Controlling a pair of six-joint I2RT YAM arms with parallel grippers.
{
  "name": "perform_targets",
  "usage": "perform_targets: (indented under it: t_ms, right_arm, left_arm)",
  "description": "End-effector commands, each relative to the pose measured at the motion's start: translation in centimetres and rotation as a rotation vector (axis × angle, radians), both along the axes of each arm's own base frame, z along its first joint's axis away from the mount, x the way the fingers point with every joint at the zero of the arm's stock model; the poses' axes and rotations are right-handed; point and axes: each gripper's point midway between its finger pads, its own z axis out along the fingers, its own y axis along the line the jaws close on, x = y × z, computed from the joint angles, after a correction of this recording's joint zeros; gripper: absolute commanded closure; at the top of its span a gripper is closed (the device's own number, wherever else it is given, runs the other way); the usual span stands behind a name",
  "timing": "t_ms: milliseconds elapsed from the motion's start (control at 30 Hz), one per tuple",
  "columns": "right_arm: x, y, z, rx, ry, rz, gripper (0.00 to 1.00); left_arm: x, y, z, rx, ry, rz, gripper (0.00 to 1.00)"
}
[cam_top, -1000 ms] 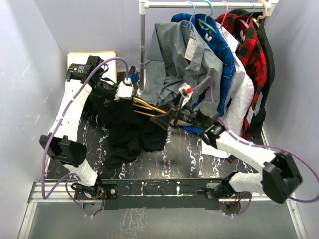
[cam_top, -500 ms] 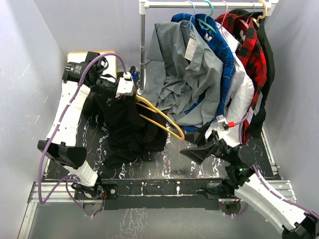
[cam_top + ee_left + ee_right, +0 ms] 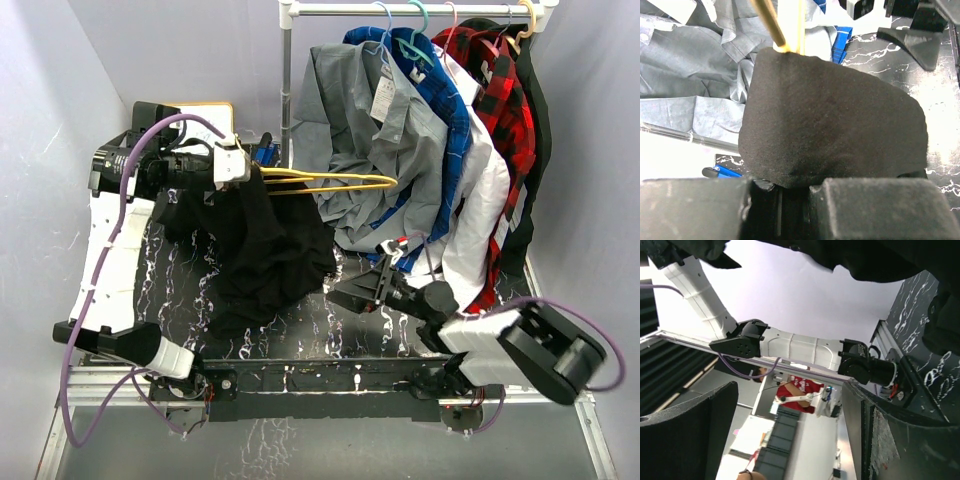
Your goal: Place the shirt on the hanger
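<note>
The left arm stands tall on its side of the table, wrist bent over to the right. Its pincer is clamped narrow on the shirt, which hangs from it in a black heap down onto the table. The hanger sticks out level from that pincer, towards the grey shirt on the rack.

The right arm lies low across the front, and its pincer gapes wide with nothing in it, near the shirt's lower edge.

Only the left wrist view shows the fabric bunched right over its own pads, with the yellow rods coming out at the top (whether the pads also pinch the hanger I cannot tell). The right wrist view looks upward past its spread fingers.
</note>
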Motion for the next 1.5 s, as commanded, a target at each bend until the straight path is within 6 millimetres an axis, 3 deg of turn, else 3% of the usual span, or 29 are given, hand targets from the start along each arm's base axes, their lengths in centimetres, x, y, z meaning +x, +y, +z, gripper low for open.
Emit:
perform_targets:
  t_ms: [0,167,267,467,700,833,1133,1300,1400,1467]
  right_arm:
    - [-1.2,-0.3,8.0,0.34,-0.051,0.078,0.17]
    - [2.1,0.4,9.9,0.448,0.027,-0.004,0.19]
    - [3.6,-0.4,11.0,0.499,0.039,-0.064,0.12]
    - [7.1,-3.1,9.1,0.561,0.211,-0.212,0.08]
    - [10.2,-3.1,8.4,0.568,0.243,-0.273,0.06]
    - [11.2,-1.5,10.9,0.604,0.183,-0.214,0.08]
    - [12.1,-0.3,14.1,0.667,0.122,-0.156,0.09]
    - [11.7,-0.2,14.2,0.658,0.114,-0.137,0.21]
    - [11.2,0.2,14.5,0.647,0.093,-0.106,0.48]
    - [10.9,0.4,14.8,0.642,0.087,-0.082,0.54]
  left_arm:
    - [-1.1,-0.8,1.5,-0.063,-0.01,-0.044,1.0]
    - [-1.8,-0.6,1.6,-0.061,-0.016,-0.049,1.0]
    - [-2.1,-0.5,1.6,-0.059,-0.018,-0.048,1.0]
    - [-2.8,-0.6,1.5,-0.065,-0.008,-0.059,1.0]
    - [-3.4,-0.5,1.5,-0.066,-0.004,-0.064,1.0]
    - [-3.5,-0.5,1.3,-0.067,0.006,-0.066,1.0]
    - [-3.1,-0.4,0.5,-0.051,0.014,-0.061,1.0]
    - [-2.5,-0.3,0.2,-0.035,0.002,-0.056,1.0]
    - [-2.2,-0.2,-0.1,-0.024,-0.002,-0.054,1.0]
    - [-2.0,-0.1,-0.3,-0.015,-0.009,-0.049,1.0]
